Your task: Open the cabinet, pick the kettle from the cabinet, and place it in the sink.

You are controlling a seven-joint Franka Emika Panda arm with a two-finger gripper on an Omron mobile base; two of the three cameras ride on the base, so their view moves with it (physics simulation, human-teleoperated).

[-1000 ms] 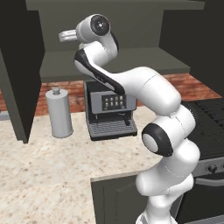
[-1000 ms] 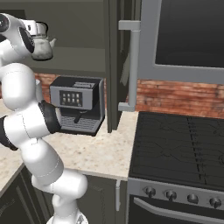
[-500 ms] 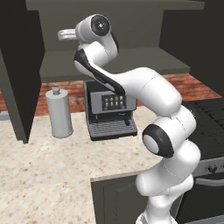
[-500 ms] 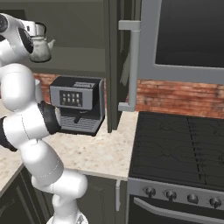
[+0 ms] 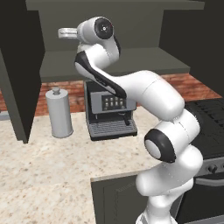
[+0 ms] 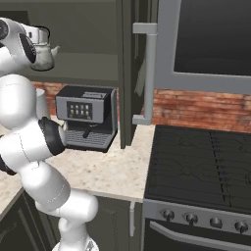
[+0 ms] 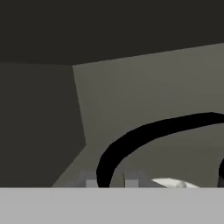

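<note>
The cabinet (image 5: 131, 61) stands open, its left door (image 5: 17, 78) swung out. My arm reaches up onto the shelf (image 6: 88, 68). The kettle (image 6: 45, 56), pale and rounded with a small spout, sits on that shelf, partly behind my wrist. In the hand view its black arched handle (image 7: 144, 131) runs down between my two fingertips. My gripper (image 7: 107, 180) is open around that handle, with the pale kettle top (image 7: 170, 183) just beside it. The sink is out of view.
Below the shelf, a tall grey cylinder with a knob (image 5: 60, 111) and a coffee machine (image 5: 109, 111) stand on the speckled counter (image 5: 52, 175). A door with a silver bar handle (image 6: 149, 73) juts out beside a black stove (image 6: 201, 166).
</note>
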